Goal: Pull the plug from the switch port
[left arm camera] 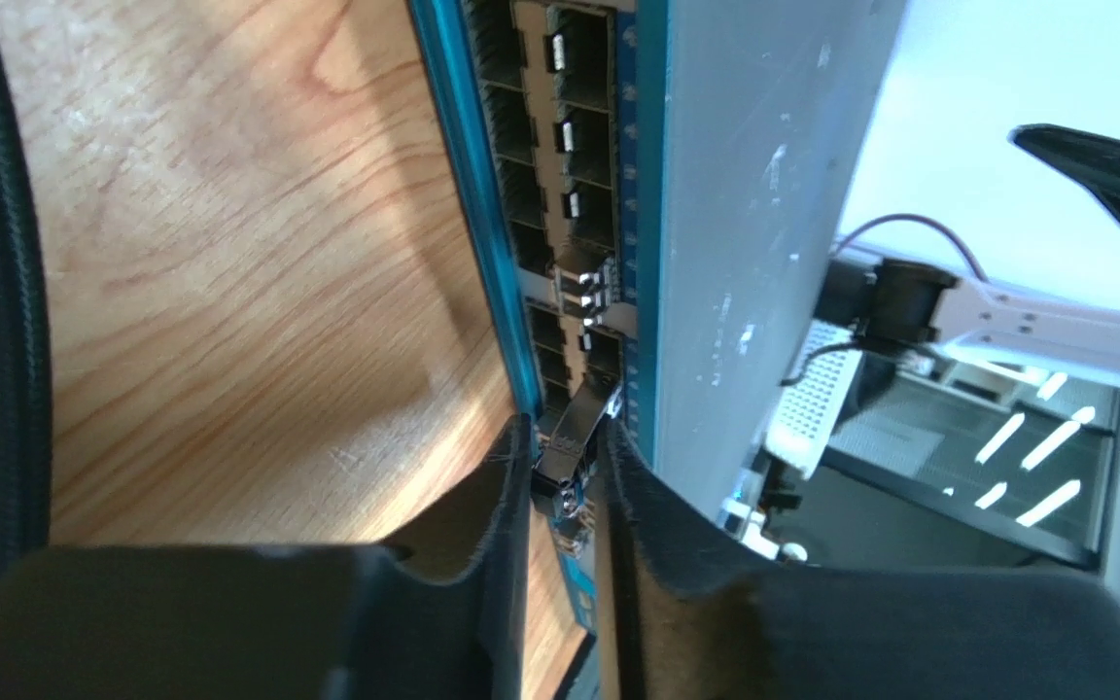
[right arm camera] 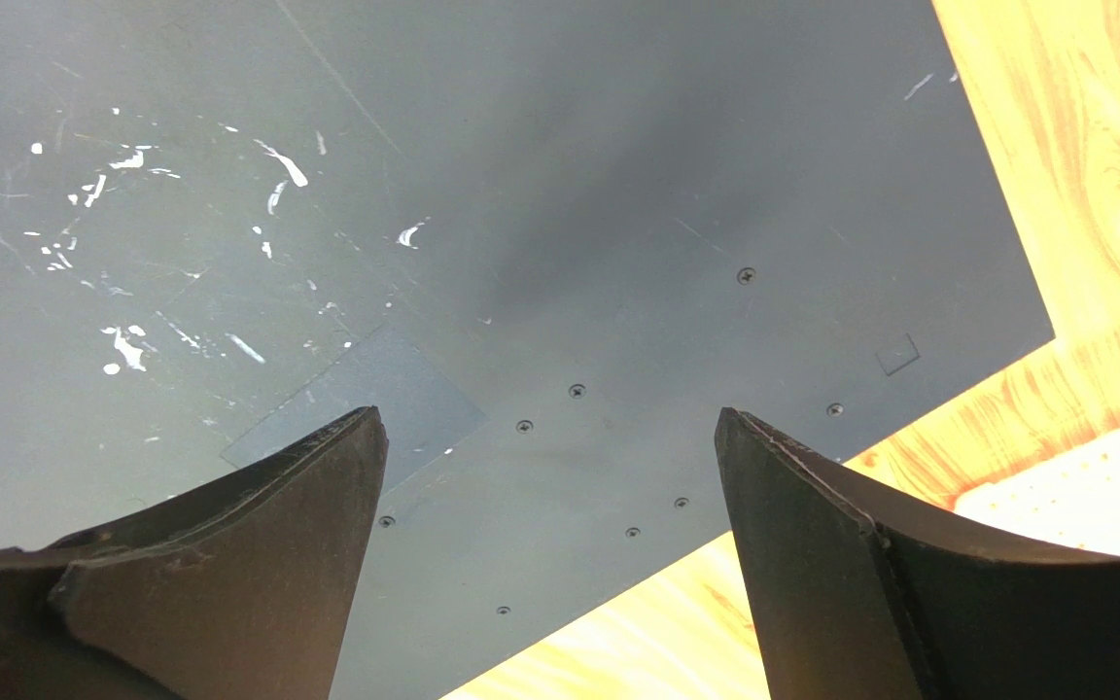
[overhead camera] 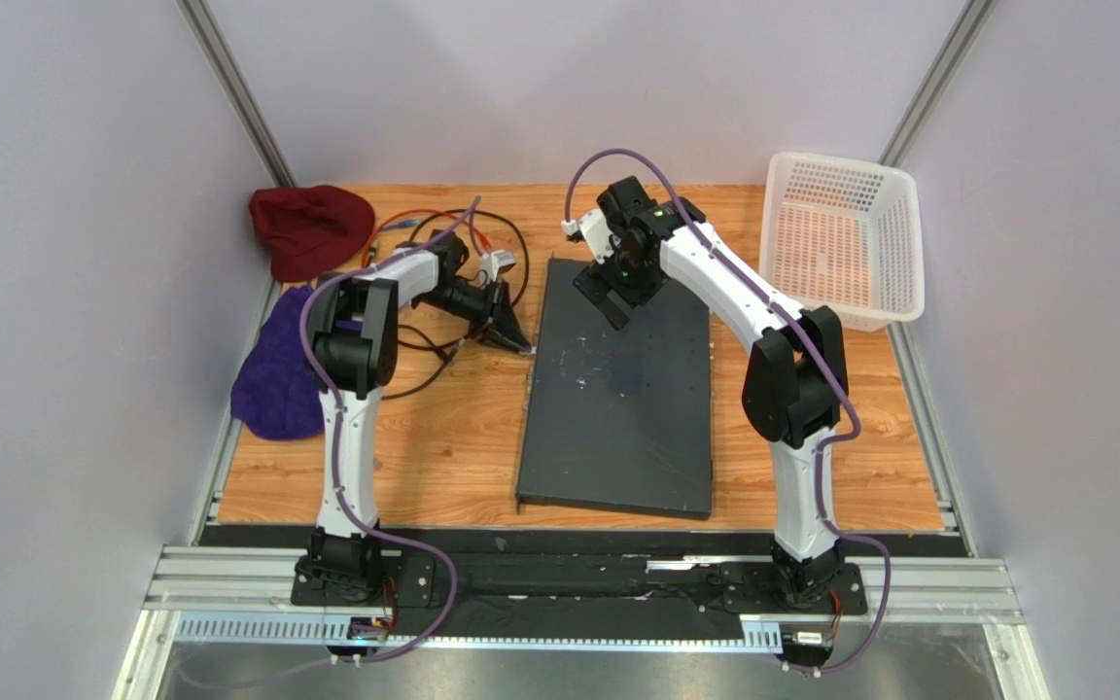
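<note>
Now: left end effector (left arm camera: 569, 455) pinched nearly closed on plug (left arm camera: 582, 413) at switch (overhead camera: 617, 394) left edge.
Switch lies flat on the desk (overhead camera: 435, 445); right end effector (right arm camera: 551, 438) gapes wide above its top, holding nothing.

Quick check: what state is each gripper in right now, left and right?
Left gripper: closed on the plug at the switch port row.
Right gripper: open, holding nothing, over the switch top.

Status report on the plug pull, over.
Left gripper shut on plug at switch port row. Right gripper open over switch top, holding nothing. Nothing seen blocking the pull.
</note>
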Tool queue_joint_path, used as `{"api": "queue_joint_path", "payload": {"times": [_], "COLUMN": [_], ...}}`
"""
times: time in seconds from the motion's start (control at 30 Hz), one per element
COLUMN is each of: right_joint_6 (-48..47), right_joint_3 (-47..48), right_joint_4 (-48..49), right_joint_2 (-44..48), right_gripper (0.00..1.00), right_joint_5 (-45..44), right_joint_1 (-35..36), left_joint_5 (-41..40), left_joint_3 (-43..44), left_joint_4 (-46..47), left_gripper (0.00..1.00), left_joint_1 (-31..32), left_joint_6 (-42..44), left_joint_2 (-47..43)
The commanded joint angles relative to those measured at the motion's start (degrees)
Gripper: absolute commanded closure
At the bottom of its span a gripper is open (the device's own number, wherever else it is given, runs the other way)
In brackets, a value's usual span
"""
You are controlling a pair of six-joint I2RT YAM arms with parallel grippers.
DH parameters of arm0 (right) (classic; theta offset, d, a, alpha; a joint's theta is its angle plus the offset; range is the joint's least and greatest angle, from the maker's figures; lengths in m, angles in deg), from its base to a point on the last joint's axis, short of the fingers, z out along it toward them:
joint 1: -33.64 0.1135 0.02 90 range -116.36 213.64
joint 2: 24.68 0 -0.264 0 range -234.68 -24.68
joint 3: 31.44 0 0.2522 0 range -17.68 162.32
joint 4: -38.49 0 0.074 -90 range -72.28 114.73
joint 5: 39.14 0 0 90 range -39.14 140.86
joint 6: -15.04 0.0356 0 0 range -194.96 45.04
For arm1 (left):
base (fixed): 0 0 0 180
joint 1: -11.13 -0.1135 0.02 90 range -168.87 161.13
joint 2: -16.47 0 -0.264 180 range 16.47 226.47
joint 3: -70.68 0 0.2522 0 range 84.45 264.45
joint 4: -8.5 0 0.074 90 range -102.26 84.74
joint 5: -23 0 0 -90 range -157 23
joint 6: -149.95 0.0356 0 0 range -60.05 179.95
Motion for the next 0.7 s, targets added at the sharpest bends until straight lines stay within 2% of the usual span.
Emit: {"api": "queue_joint_path", "payload": {"times": [0.0,0.07,0.17,0.3,0.37,0.47,0.6,0.67], "right_joint_6": [-1.3,-1.3,-1.4,-1.4,-1.4,-1.2,-0.9,-0.8], "right_joint_3": [0.3,0.2,0.0,0.0,0.2,1.1,2.4,3.1], "right_joint_4": [0.6,0.4,0.5,0.3,0.5,0.3,0.3,0.2], "right_joint_2": [2.7,2.8,3.0,3.0,2.7,2.0,1.0,0.4], "right_gripper": [0.12,0.12,0.12,0.12,0.12,0.12,0.12,0.12], "right_joint_5": [-1.4,-1.4,-1.4,-1.2,-1.1,-0.7,-0.6,-0.6], "right_joint_1": [-0.2,-0.2,-0.3,-0.4,-0.5,-0.5,-0.6,-0.5], "left_joint_5": [8.3,11.0,12.7,13.2,16.4,15.4,12.4,9.0], "left_joint_3": [0.4,-0.9,-2.5,-2.8,-2.9,-3.6,-5.6,-6.4], "left_joint_4": [1.9,2.7,2.1,-4.2,-7.5,-11.3,-4.2,0.2], "left_gripper": [0.92,1.00,1.00,1.00,1.00,1.00,1.00,1.00], "left_joint_1": [-2.1,-3.2,-6.2,-11.5,-12.2,-12.3,-12.5,-13.2], "left_joint_6": [0.0,-0.7,1.3,8.0,11.7,15.9,12.4,6.1], "left_joint_2": [1.4,2.4,3.1,3.5,4.1,2.2,-4.3,-7.9]}}
